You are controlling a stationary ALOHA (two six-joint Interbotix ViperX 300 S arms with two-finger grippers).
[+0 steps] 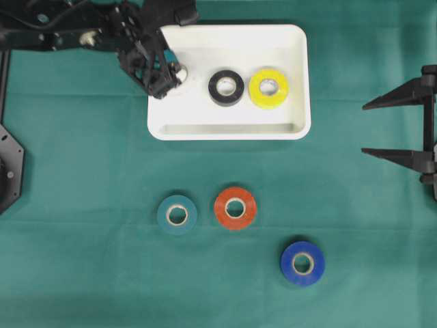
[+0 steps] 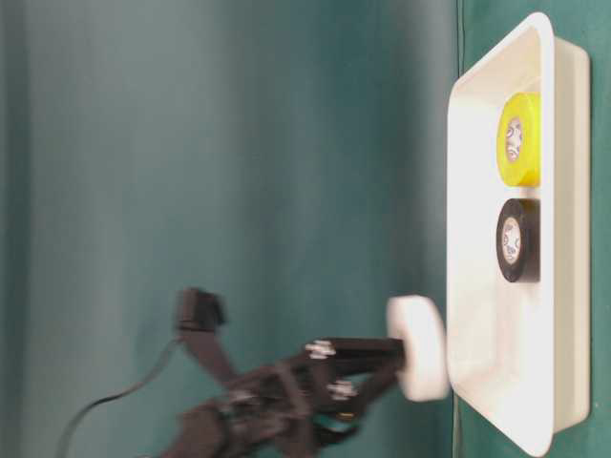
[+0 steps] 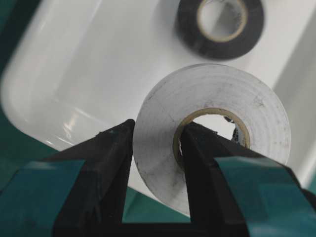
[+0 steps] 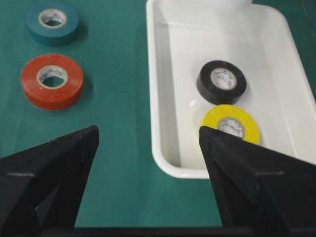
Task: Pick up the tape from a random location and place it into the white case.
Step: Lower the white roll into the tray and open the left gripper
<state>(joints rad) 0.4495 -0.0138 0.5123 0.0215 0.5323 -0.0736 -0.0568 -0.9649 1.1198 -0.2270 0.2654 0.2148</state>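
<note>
L gripper clamped on a white tape roll, one finger outside the roll, the other thru its core. In the overhead view it sits at upper left, over the left end of the white case; roll is mostly hidden under the gripper there. Table-level view shows the roll held clear of the case rim, not touching it. Left part of the case floor is bare; black tape roll and yellow tape roll lie flat side by side in the centre-right part, just apart from each other, w/ bare floor betw them and the near wall.

R gripper at far right edge of overhead view, fingers spread wide, holding nothing, well apart from the case.

On the green cloth below the case: teal tape roll and orange-red tape roll close together, blue tape roll lower right, apart from both. Wide bare cloth at lower left & right
</note>
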